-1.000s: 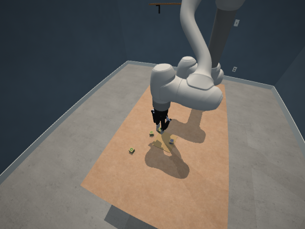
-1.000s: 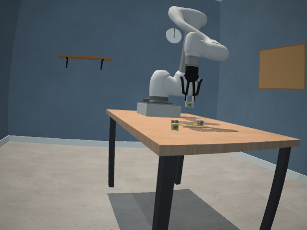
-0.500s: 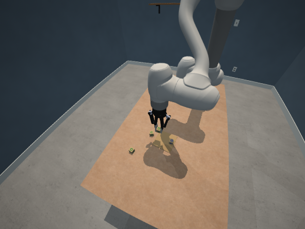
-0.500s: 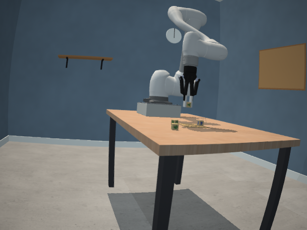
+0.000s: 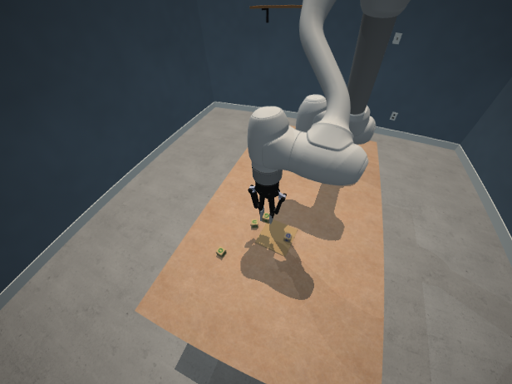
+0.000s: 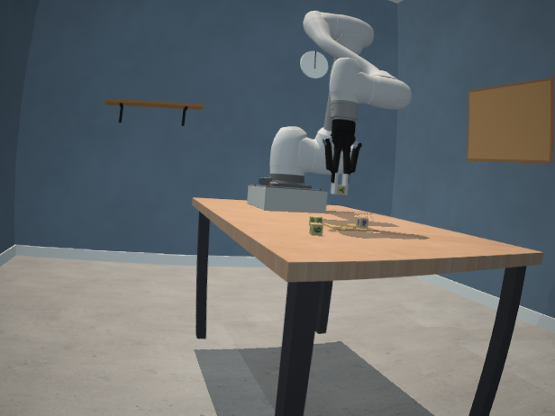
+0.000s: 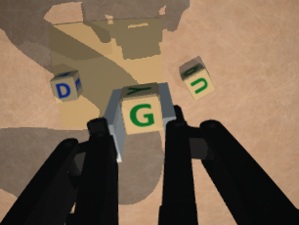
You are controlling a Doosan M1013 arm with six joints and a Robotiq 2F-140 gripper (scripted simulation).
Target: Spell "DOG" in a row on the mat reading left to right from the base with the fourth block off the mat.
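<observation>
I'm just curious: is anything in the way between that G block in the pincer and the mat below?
Nothing visible is. The pincer holds the G block in the air above the mat. The D block sits on the mat, near its edge.

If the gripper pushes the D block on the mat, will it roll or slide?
The D block looks like a flat-faced cube, so it would probably slide, not roll. The mat under it looks thin, so it might shift or wrinkle with it. The gripper holds a similar G block undeformed, suggesting stiffness.
</observation>
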